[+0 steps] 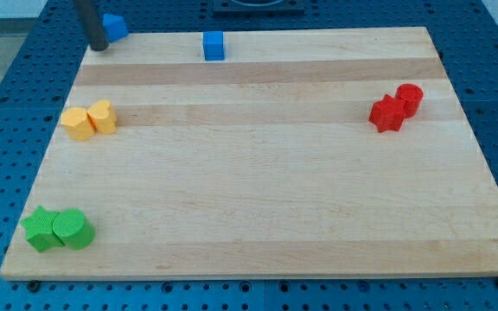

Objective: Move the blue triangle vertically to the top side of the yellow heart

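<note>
Blocks: 2 blue (115, 25) (213, 45) | 2 yellow (90, 119) | 2 red (397, 107) | 2 green (57, 229) | my tip (98, 46) touching left blue | no claw visible

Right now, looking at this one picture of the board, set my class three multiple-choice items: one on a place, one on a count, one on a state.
1. Where do the green blocks sit?
A. view's bottom left
B. view's top right
C. centre

2. How many blue blocks are there?
A. one
B. two
C. four

3. How do the two red blocks stand?
A. far apart
B. stacked
C. touching side by side

Answers:
1 A, they lie near the board's lower left corner.
2 B, one blue block beside my tip at the top left, one blue cube further right.
3 C, no gap shows between them.
</note>
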Tool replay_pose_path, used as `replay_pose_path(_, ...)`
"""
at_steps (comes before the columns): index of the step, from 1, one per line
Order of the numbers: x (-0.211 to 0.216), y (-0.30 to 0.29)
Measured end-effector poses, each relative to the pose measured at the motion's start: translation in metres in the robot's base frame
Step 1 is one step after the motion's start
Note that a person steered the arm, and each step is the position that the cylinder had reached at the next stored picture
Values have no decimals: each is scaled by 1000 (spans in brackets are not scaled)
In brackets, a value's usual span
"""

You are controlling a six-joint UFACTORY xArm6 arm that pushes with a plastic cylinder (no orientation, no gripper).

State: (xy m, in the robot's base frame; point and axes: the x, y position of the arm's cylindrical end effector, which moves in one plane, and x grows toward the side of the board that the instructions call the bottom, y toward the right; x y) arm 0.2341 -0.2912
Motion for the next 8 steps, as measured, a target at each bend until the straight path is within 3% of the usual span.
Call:
replay_pose_path(1, 7, -14)
replay_pose_path(2, -42, -13)
replay_pose_path(4, -36, 16)
replay_pose_path(6, 111, 70)
replay_pose_path(8, 33, 41)
